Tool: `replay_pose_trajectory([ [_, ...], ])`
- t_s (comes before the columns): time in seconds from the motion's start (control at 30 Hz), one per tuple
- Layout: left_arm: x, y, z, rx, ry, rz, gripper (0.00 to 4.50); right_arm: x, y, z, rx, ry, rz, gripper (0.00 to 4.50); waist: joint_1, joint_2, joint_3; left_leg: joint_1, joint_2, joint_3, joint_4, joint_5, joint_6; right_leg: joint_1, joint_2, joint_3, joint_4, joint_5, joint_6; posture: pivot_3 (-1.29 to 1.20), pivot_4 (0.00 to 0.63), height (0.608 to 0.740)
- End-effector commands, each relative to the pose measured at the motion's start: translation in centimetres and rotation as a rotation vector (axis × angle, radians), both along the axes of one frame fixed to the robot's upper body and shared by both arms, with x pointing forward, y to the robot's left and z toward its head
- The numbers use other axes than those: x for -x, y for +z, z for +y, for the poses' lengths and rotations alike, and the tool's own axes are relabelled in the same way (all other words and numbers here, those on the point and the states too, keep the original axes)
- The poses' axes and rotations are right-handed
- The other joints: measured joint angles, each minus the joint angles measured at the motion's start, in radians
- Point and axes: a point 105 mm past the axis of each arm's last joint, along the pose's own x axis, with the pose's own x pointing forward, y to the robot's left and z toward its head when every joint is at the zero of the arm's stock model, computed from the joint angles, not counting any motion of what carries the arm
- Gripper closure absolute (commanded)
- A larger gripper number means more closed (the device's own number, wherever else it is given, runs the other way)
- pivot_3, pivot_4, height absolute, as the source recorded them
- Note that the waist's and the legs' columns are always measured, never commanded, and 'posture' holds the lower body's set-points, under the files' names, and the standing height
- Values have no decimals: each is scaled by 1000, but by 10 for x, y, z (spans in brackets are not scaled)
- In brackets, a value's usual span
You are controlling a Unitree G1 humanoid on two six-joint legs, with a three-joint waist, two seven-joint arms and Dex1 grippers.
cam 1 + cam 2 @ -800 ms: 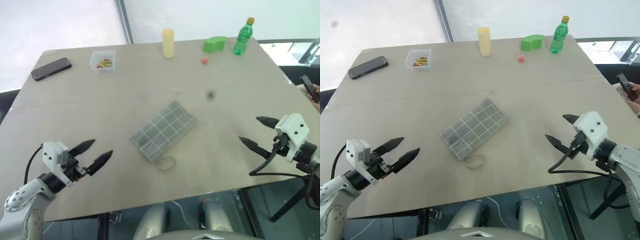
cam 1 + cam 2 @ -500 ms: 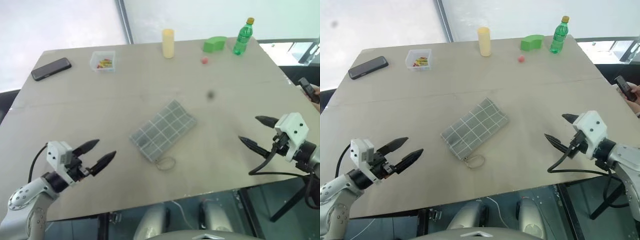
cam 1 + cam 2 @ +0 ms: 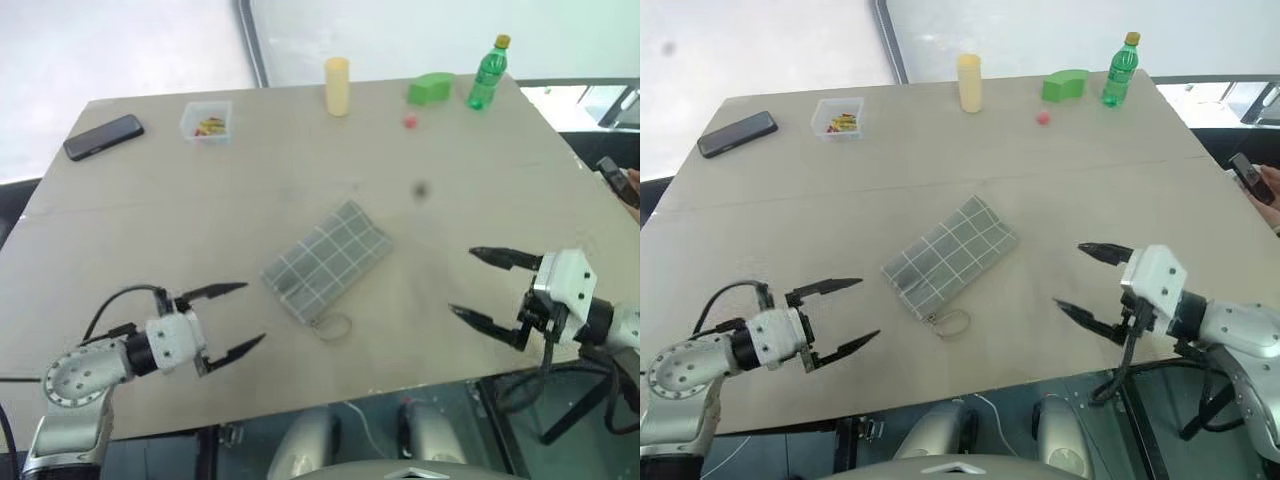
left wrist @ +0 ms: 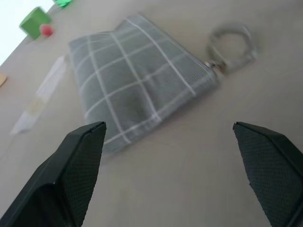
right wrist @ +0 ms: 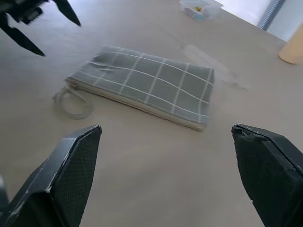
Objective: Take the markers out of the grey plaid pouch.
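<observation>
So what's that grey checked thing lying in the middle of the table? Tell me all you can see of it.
It is a soft, flat, rectangular fabric pouch, grey with a grid of thin pale lines. It lies flat and askew near the middle of the tan table, looking closed, with nothing poking out. A thin cord loop hangs from its near corner by a small metal ring and rests on the tabletop. Nothing touches it but the table; the left tool and the right tool hover open on either side, well apart from it.

Grey plaid pouch (image 3: 327,261) flat, diagonal, mid-table, cord loop (image 3: 331,326) at near end.
</observation>
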Motion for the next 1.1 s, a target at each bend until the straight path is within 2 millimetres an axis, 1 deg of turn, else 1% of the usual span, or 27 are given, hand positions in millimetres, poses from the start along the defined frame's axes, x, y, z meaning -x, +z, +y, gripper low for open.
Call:
replay_pose_trajectory([
  [0.03, -5, 2, -12, -113, -104, -195, 49, 11, 9, 10, 0, 81, -43, 0, 5, -1, 0, 0, 0, 0, 0, 0, 0, 0, 0, 0, 0, 0, 0, 0, 150, 740],
  [0.17, -20, 7, -23, -165, -133, -350, 49, 14, 9, 13, 3, 93, -47, 0, 14, -1, -1, 0, -1, -1, 0, 0, 0, 1, 0, -1, 0, 1, 2, 0, 150, 740],
  [0.3, -29, -2, -29, -210, -145, -389, 49, 13, 6, 13, 2, 81, -53, 0, 9, -1, -1, 0, -1, -1, 1, 0, 0, 1, 0, -1, 1, 1, 2, 0, 150, 740],
  [0.47, -34, -5, -40, -266, -189, -461, 49, 14, 1, 8, 7, 63, -46, 0, 13, -1, -2, 2, -1, 0, 1, 0, 0, 2, 1, -1, 1, 1, 3, 0, 150, 740],
  [0.53, -37, -6, -44, -285, -198, -494, 49, 13, 1, 8, 6, 50, -53, 0, 14, 0, -2, 5, -1, 0, 1, 0, 0, 6, 1, -1, 1, 2, 3, 0, 150, 740],
  [0.63, -42, -10, -51, -302, -213, -519, 49, 11, -2, 8, 10, 37, -58, 0, 14, 0, -2, 14, -1, 0, 0, 0, 1, 15, 1, -1, 0, 1, 4, 0, 150, 740],
  [0.7, -45, -15, -54, -312, -222, -514, 49, 10, -3, 8, 11, 31, -63, 0, 13, 0, -2, 16, -1, 0, 0, -1, 2, 17, 1, -1, 1, 2, 4, 0, 150, 740],
  [0.73, -47, -15, -57, -313, -222, -518, 560, 10, -3, 8, 11, 29, -65, 0, 13, 1, -2, 16, -1, 0, 0, -1, 2, 17, 1, -1, 1, 2, 5, 0, 150, 740],
  [0.77, -49, -16, -59, -316, -224, -513, 851, 9, -3, 8, 11, 27, -66, 0, 13, 1, -2, 16, -1, 0, 0, 0, 1, 17, 1, -1, 1, 2, 5, 0, 150, 740],
  [0.9, -54, -17, -67, -306, -226, -514, 2783, 8, -3, 7, 12, 12, -71, 0, 13, 1, -2, 16, -1, -1, 1, 0, 0, 17, 1, -1, 1, 2, 5, 0, 150, 740],
  [0.97, -54, -18, -70, -295, -232, -514, 3882, 7, -4, 6, 18, 1, -73, 0, 15, 6, -5, 16, -1, -1, 1, 0, 0, 17, 1, -1, 1, 2, 5, 0, 150, 740],
  [1.0, -54, -18, -71, -288, -233, -513, 4254, 7, -5, 6, 20, -2, -73, 0, 16, 9, -7, 16, -1, -1, 1, 0, 0, 17, 1, -1, 1, 2, 5, 0, 150, 740],
  [1.03, -54, -17, -71, -274, -226, -513, 4400, 6, -6, 6, 24, -8, -73, 0, 16, 11, -8, 16, -2, -1, 1, 0, 0, 17, 0, -1, 1, 2, 5, 0, 150, 740],
  [1.1, -57, -11, -71, -225, -189, -517, 4400, 5, -8, 6, 45, -20, -73, 0, 16, 12, -9, 17, -2, -1, 0, 0, 1, 18, 0, -1, 1, 2, 6, 0, 150, 740],
])
